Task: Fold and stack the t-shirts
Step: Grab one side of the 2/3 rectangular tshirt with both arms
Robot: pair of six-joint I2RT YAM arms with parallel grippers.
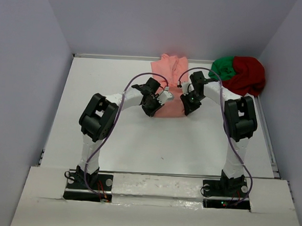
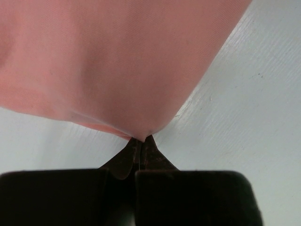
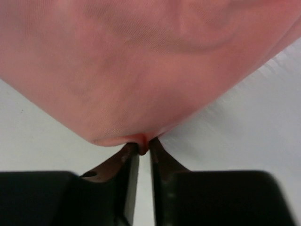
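Shirt [image 1: 169, 75], salmon-pink soft cloth, middle of table [image 1: 138, 148] far edge. Left gripper [image 2: 140, 142] and right gripper [image 3: 144, 147] each pinch a near corner. Limp, light, probably sags; corners grip best.

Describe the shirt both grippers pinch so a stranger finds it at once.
On the white table, look mid-way along the far edge. There lies a plain salmon-pink cloth t-shirt, its near end pinched by the left gripper and right gripper. Unlike it, the green cloth t-shirt and dark red cloth t-shirt sit bunched together in the far right corner.
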